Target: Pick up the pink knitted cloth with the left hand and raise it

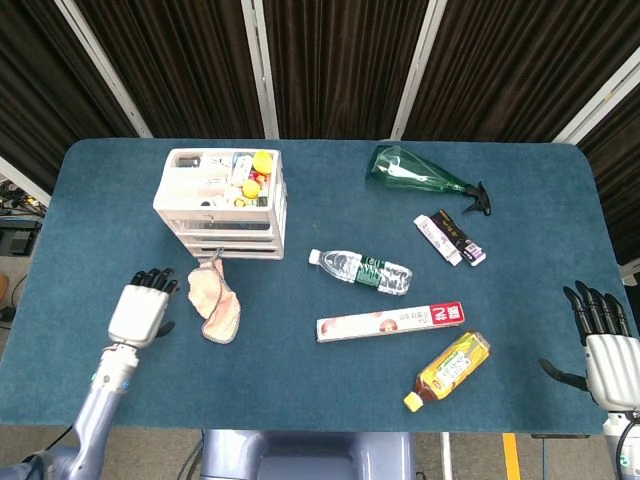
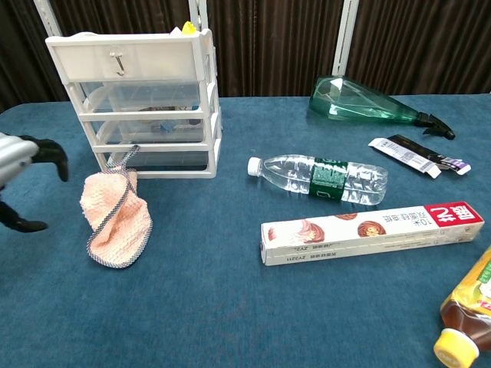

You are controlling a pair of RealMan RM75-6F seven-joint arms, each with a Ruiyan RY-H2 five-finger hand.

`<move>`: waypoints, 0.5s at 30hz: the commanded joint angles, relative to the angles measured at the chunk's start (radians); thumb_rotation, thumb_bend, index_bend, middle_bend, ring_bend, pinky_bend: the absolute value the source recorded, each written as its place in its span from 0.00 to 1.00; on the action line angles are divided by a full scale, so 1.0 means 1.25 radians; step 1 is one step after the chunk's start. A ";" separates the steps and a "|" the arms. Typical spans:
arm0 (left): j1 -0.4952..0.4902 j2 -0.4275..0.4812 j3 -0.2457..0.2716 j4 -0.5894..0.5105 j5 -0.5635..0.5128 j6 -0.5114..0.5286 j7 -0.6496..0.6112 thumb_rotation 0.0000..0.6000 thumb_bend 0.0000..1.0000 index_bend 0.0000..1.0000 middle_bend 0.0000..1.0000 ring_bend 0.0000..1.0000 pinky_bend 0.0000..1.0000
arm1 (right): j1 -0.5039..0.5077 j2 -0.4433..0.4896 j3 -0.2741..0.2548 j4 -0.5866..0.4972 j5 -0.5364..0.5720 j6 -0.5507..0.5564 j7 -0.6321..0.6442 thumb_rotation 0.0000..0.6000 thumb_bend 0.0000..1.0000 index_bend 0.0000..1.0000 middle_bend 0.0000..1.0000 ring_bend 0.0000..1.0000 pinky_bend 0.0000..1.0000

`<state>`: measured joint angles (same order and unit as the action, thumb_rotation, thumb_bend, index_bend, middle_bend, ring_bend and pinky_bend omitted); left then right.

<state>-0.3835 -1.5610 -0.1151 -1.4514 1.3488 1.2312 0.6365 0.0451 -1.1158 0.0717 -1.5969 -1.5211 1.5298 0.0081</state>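
The pink knitted cloth [image 1: 214, 301] [image 2: 115, 218] lies crumpled on the blue table, just in front of the white drawer unit [image 1: 224, 204] [image 2: 146, 107]. My left hand [image 1: 142, 309] [image 2: 19, 172] hovers just to the left of the cloth, apart from it, with its dark fingers spread and nothing in them. My right hand [image 1: 603, 348] stays at the table's front right corner, fingers apart and empty; the chest view does not show it.
A water bottle [image 1: 360, 270] lies right of the cloth, with a long red and white box [image 1: 390, 322] and an amber drink bottle [image 1: 448, 371] nearer the front. A green spray bottle [image 1: 420, 176] and two small packets [image 1: 449, 238] lie at the back right.
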 commanded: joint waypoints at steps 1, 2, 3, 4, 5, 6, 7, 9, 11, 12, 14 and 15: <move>-0.029 -0.046 -0.009 0.043 -0.004 -0.015 0.017 1.00 0.11 0.38 0.21 0.20 0.26 | 0.000 0.000 0.000 0.002 0.002 -0.001 0.002 1.00 0.00 0.00 0.00 0.00 0.00; -0.035 -0.054 -0.009 0.052 0.000 -0.016 0.019 1.00 0.11 0.38 0.21 0.20 0.26 | 0.000 0.000 0.001 0.001 0.002 -0.001 0.004 1.00 0.00 0.00 0.00 0.00 0.00; -0.040 -0.063 -0.009 0.061 0.003 -0.016 0.021 0.99 0.11 0.38 0.21 0.20 0.26 | 0.000 0.001 0.001 0.000 0.002 -0.001 0.005 1.00 0.00 0.00 0.00 0.00 0.00; -0.045 -0.072 -0.009 0.070 0.006 -0.018 0.023 1.00 0.11 0.38 0.22 0.20 0.26 | 0.000 0.001 0.000 0.000 0.003 -0.001 0.005 1.00 0.00 0.00 0.00 0.00 0.00; -0.051 -0.084 -0.010 0.081 0.005 -0.020 0.026 1.00 0.11 0.39 0.22 0.20 0.26 | 0.000 0.001 0.000 0.000 0.002 -0.002 0.005 1.00 0.00 0.00 0.00 0.00 0.00; -0.053 -0.089 -0.011 0.086 0.003 -0.022 0.027 1.00 0.11 0.39 0.22 0.20 0.26 | 0.000 0.001 0.000 -0.001 0.002 -0.002 0.005 1.00 0.00 0.00 0.00 0.00 0.00; -0.057 -0.098 -0.012 0.094 0.000 -0.025 0.029 1.00 0.12 0.39 0.22 0.20 0.26 | 0.001 0.002 0.000 -0.001 0.002 -0.002 0.004 1.00 0.00 0.00 0.00 0.00 0.00; -0.063 -0.117 -0.014 0.112 -0.007 -0.030 0.030 1.00 0.12 0.40 0.23 0.20 0.27 | 0.000 0.002 -0.001 -0.001 0.001 -0.002 0.004 1.00 0.00 0.00 0.00 0.00 0.00; -0.068 -0.132 -0.012 0.127 -0.010 -0.035 0.031 1.00 0.14 0.42 0.25 0.21 0.28 | 0.000 0.001 -0.001 -0.001 0.002 -0.002 0.005 1.00 0.00 0.00 0.00 0.00 0.00; -0.071 -0.141 -0.011 0.136 -0.010 -0.036 0.032 1.00 0.17 0.44 0.27 0.22 0.29 | 0.000 0.002 0.000 -0.001 0.003 -0.002 0.006 1.00 0.00 0.00 0.00 0.00 0.00; -0.076 -0.160 -0.005 0.157 -0.008 -0.040 0.032 1.00 0.24 0.50 0.32 0.27 0.32 | 0.000 0.003 0.000 -0.003 0.004 -0.003 0.007 1.00 0.00 0.00 0.00 0.00 0.00; -0.077 -0.167 -0.001 0.166 -0.004 -0.039 0.031 1.00 0.26 0.53 0.35 0.29 0.34 | 0.000 0.002 0.000 -0.002 0.005 -0.003 0.007 1.00 0.00 0.00 0.00 0.00 0.00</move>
<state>-0.4746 -1.7559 -0.1229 -1.2585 1.3401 1.1849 0.6751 0.0454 -1.1127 0.0720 -1.5999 -1.5156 1.5259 0.0170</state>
